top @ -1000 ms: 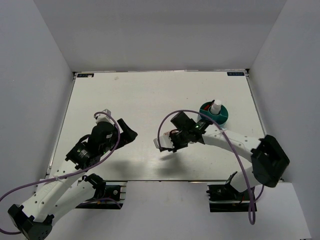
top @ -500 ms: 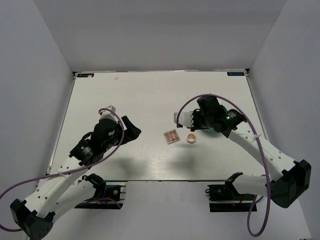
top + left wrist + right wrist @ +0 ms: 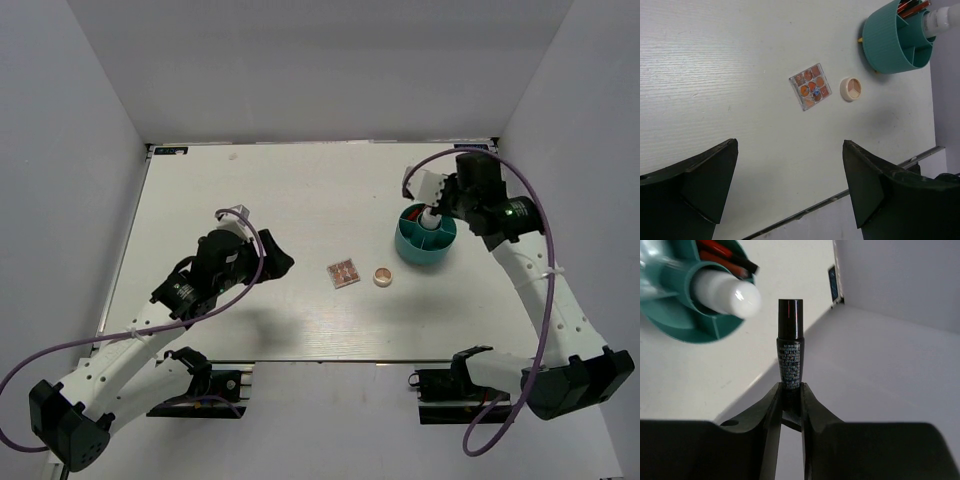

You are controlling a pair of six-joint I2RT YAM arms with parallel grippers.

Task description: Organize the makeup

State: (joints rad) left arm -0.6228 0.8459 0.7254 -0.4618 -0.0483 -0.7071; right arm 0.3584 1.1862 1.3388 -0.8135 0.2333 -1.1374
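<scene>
- Left hand (image 3: 790,170): fingers spread wide, empty, over white counter (image 3: 250,190), well left of cup.
- Square pinkish-brown clear-cased palette (image 3: 811,93) and round beige compact (image 3: 850,89): flat on counter, side by side, apart, near-left of round teal ribbed plastic cup (image 3: 425,255). Not yet sorted.
- Inside cup: white plastic bottle (image 3: 727,290) upright, thin red-black pencil (image 3: 722,251).
- Right hand (image 3: 790,392): pinching short black tube (image 3: 790,340), over cup's far rim, not yet released.
- Judged: two stowed, one in transit, two left.
- Count: one each of palette, compact, bottle, tube, cup. Pencil count unclear.
</scene>
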